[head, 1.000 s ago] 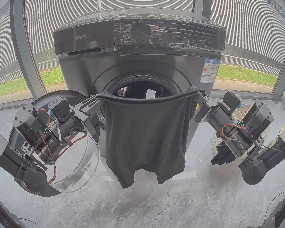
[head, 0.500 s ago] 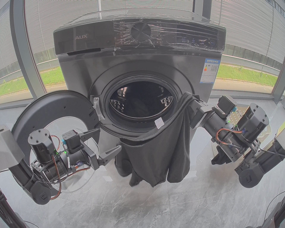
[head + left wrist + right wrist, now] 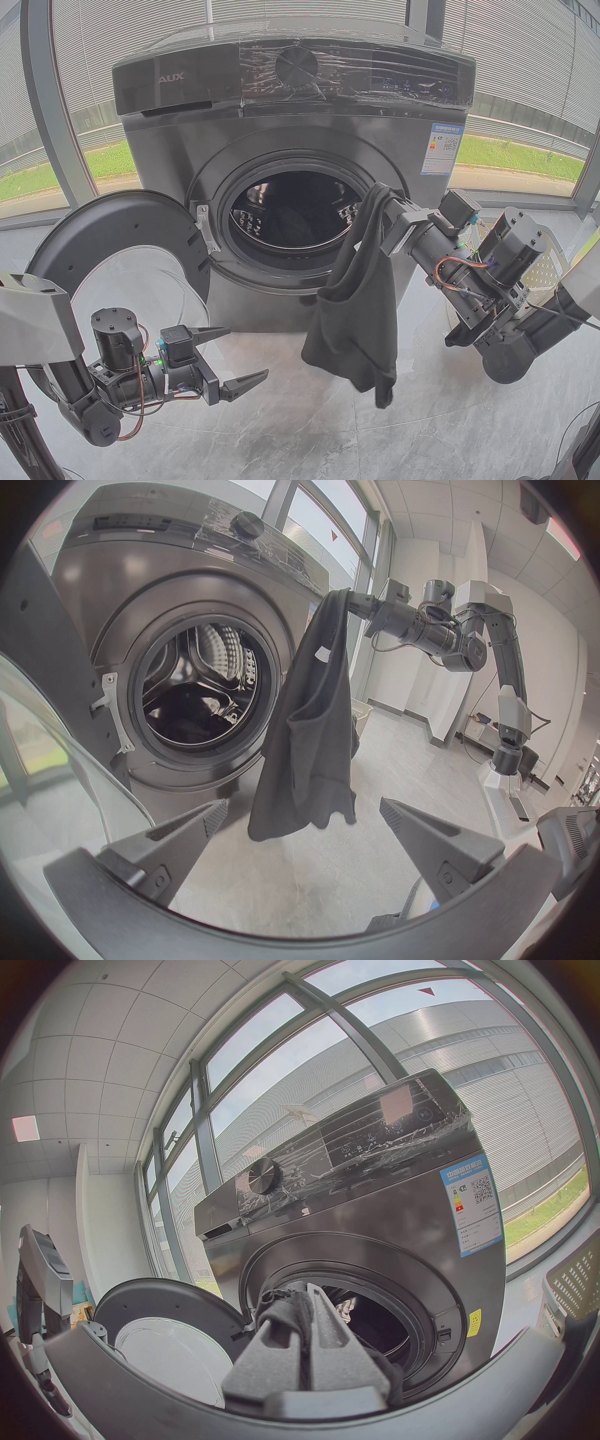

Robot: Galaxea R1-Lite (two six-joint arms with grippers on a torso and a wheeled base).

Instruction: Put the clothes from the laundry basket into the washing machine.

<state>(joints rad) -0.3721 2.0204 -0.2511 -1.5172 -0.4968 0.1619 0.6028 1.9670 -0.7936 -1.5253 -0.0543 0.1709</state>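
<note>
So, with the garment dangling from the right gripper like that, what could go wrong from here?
1. The dark garment hangs from the right gripper by one bunched edge, mostly below the drum opening. Pushed in, its tail could stay draped outside.
2. That small grip might slip, dropping it on the floor.
3. The left gripper, open, sits low beside the open door and could strike it when lifting.

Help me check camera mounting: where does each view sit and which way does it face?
Head view: on the head, looking forward-down at the washing machine; left gripper open, right gripper holding the dark garment.
Left wrist view: low, facing the drum; own fingers frame it.
Right wrist view: near the machine's front; own fingers clamp the garment.
Shared: all show the open door.
</note>
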